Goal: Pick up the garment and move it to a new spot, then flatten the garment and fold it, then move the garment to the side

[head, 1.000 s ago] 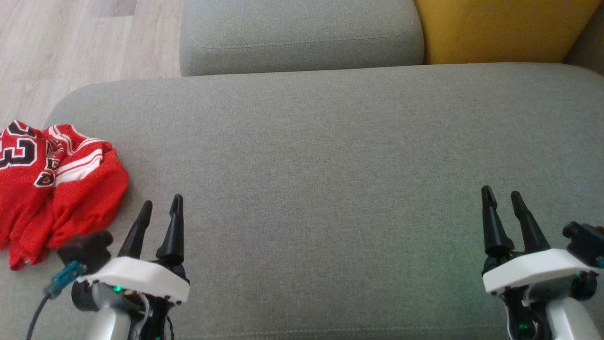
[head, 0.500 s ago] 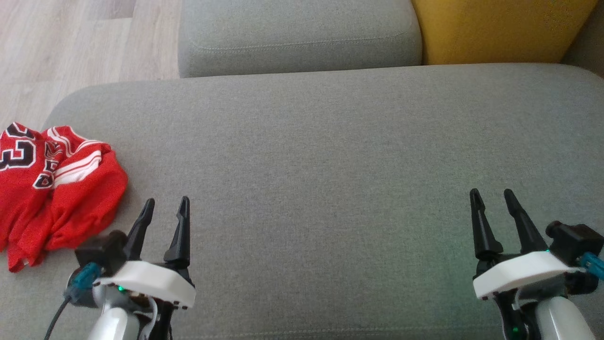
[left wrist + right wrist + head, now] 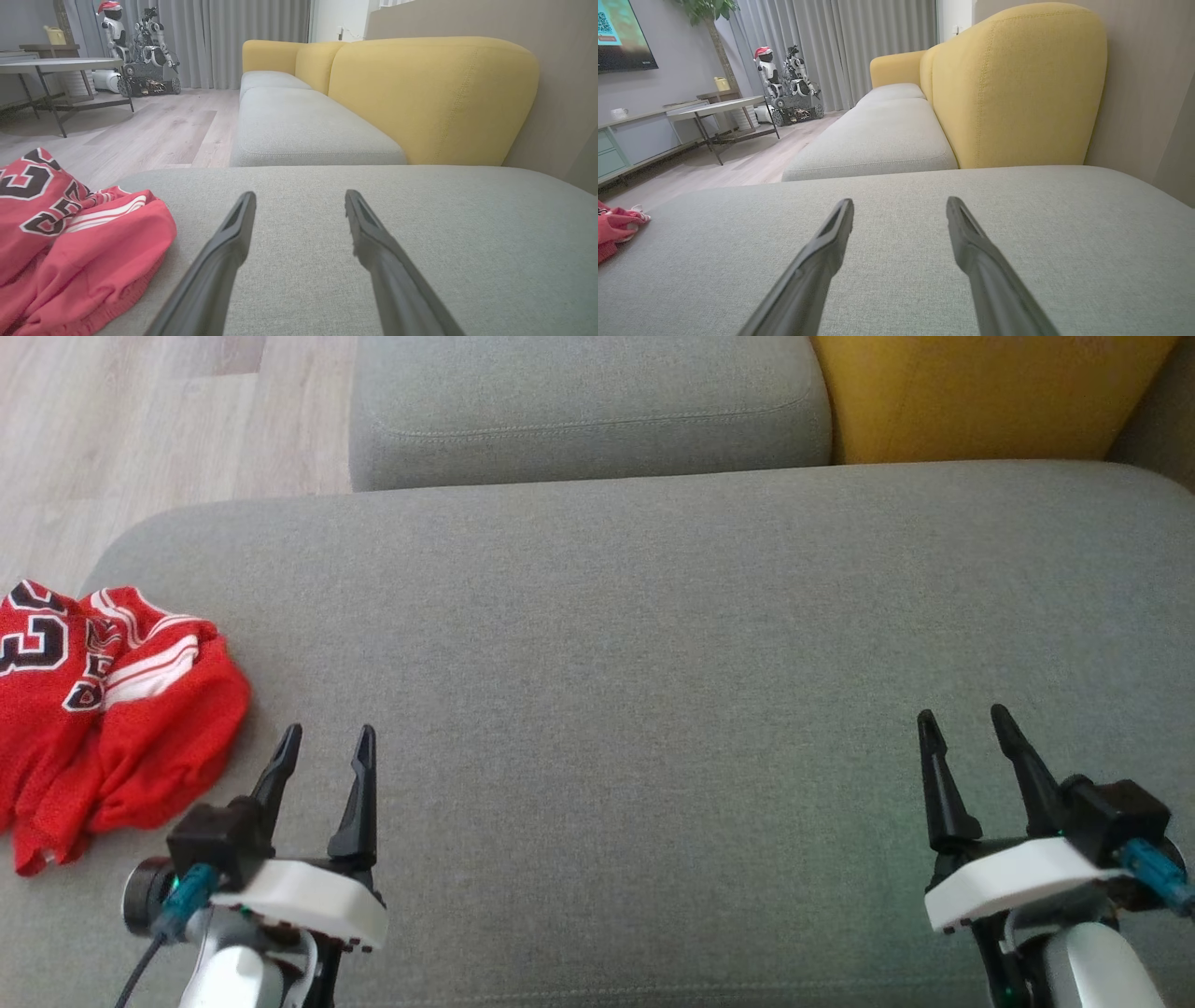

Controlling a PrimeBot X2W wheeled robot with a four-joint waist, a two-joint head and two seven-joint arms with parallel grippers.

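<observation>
the left claw (image 3: 329,737) and right claw (image 3: 963,717) each have two tapering black fingers (image 3: 355,803) on a curved white shell (image 3: 308,901), a black camera block (image 3: 219,840) with teal plug (image 3: 187,899), and a silvery forearm (image 3: 233,982).

From my console I count 1 red jersey (image 3: 112,709). I have 2 grippers, the left gripper (image 3: 328,733) and the right gripper (image 3: 963,712), with 2 dark fingers (image 3: 358,784) each, 4 altogether. The sofa gives me 3 grey seat cushions: near cushion (image 3: 467,242), middle cushion (image 3: 299,126), far cushion (image 3: 268,77). Behind them I count 3 yellow backrests (image 3: 430,98). Across the room I make out 1 table (image 3: 46,63), 2 robot figures (image 3: 112,25) and 1 screen (image 3: 621,32).
</observation>
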